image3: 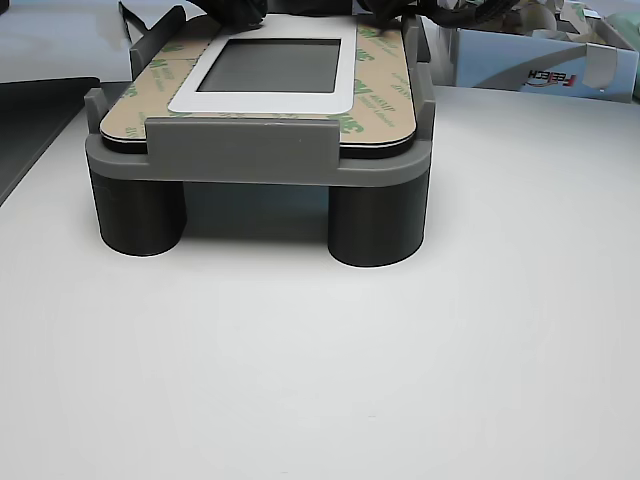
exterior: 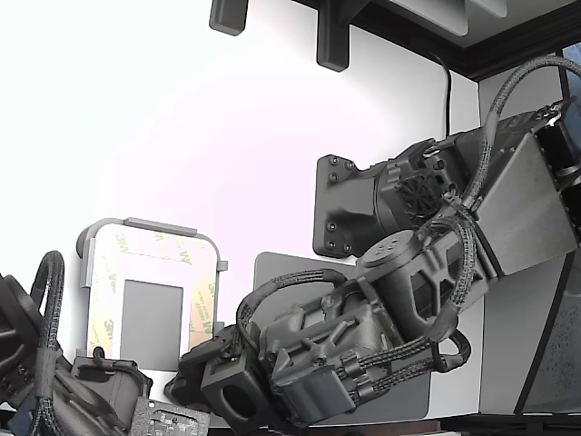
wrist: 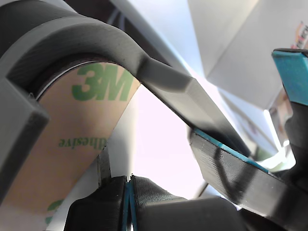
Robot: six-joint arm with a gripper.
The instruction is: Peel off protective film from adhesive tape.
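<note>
Wrist view, lower centre of frame: fingers (wrist: 129, 202) pressed together, blue pads meeting, perhaps pinching an edge of the protective film (wrist: 82, 139), though cannot tell for sure. Film thin, limp, tear-prone; best taken at a lifted corner and drawn back low and slow. Lies cream with green print over the adhesive tape (image3: 375, 95) on the grey fixture (image3: 250, 155), upper left of the other view, on the bench (image3: 320, 360).

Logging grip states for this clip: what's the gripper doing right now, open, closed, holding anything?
Gripper: shut, blue-edged pads pressed together just below the 3M-printed film; whether film is pinched between them cannot be told.
</note>
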